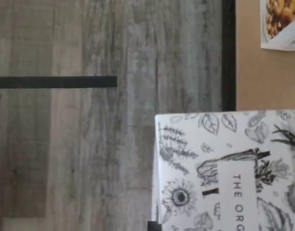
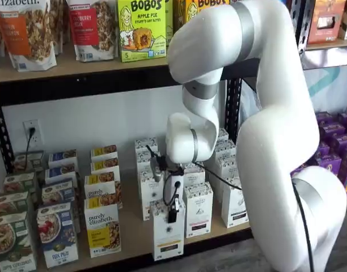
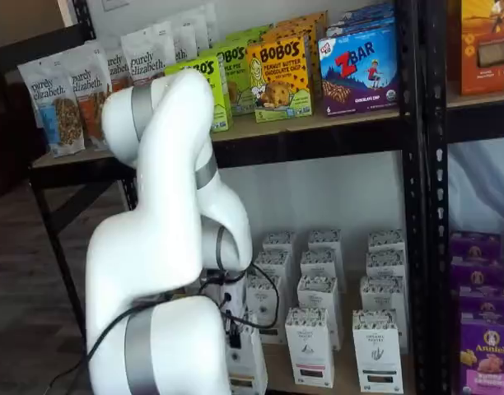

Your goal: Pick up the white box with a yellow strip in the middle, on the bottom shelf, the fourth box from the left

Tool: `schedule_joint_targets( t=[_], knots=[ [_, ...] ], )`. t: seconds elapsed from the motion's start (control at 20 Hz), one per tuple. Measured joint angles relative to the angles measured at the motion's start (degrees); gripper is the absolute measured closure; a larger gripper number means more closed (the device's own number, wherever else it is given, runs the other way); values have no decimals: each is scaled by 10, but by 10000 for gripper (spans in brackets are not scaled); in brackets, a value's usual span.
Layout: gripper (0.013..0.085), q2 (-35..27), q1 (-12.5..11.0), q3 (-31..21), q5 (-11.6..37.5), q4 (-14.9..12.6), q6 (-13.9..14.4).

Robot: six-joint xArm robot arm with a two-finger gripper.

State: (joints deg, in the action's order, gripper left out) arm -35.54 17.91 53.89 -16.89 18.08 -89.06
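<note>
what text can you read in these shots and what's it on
"BOBO'S APPLE PIE": yellow box, upper shelf.
"BOBO'S PEANUT BUTTER CHOCOLATE CHIP": orange box.
"ZBAR": blue box.
"purely elizabeth": granola bags and yellow-label box.
"Annie's": purple box.
"THE ORG...": white box top, cut off.
Smaller print: unreadable.

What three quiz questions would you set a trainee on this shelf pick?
1. True or false: the fingers hang free, clear of every box.
2. Multiple choice: which boxes stand in the row next to the white box in a shelf view? A. purely elizabeth boxes. B. Z Bar boxes. C. purple Annie's boxes.
3. Short answer: in the wrist view, what is drawn on the white box's top?

Key: 1. False, they are closed on the white box's top. 2. A. 3. Black line drawings of leaves and flowers.
</note>
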Motion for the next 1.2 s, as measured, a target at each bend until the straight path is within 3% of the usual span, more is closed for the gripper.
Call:
schedule_joint_targets(
  t=[0.2,0.65,1.2],
  knots=[
    [450,42,6,-50,8,-22,26],
    [450,132,15,-144,6,-32,45],
    [450,229,24,-218,-3,-27,50]
  ],
)
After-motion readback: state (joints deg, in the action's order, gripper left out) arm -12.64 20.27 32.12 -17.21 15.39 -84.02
